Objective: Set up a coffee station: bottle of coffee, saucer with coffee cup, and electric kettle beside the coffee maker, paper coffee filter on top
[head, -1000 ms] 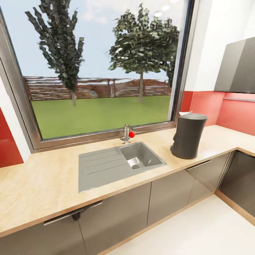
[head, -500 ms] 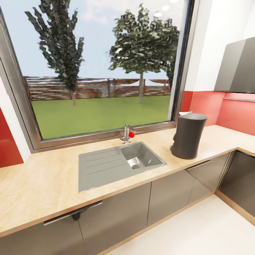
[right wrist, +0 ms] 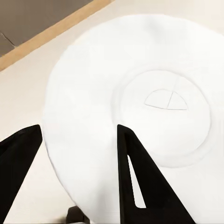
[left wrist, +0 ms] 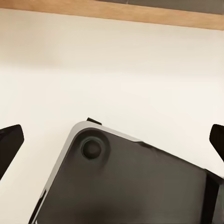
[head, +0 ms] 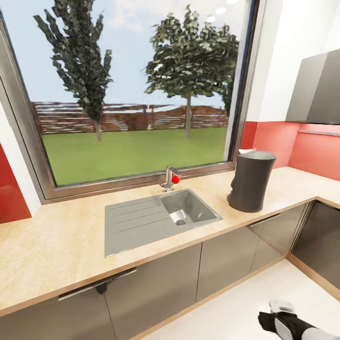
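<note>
A dark grey coffee maker (head: pixel 250 181) is standing on the light wood-grain countertop (head: pixel 56 245); a white saucer (right wrist: pixel 140 107) is showing against black fingers (right wrist: pixel 140 182).

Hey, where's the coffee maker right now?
In the head view the coffee maker stands upright on the kitchen countertop, right of the sink, below the window's right corner.

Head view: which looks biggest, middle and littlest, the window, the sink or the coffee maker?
1. The window looks biggest by far.
2. The sink with its draining board comes next.
3. The coffee maker looks littlest, though not much smaller than the sink.
</note>
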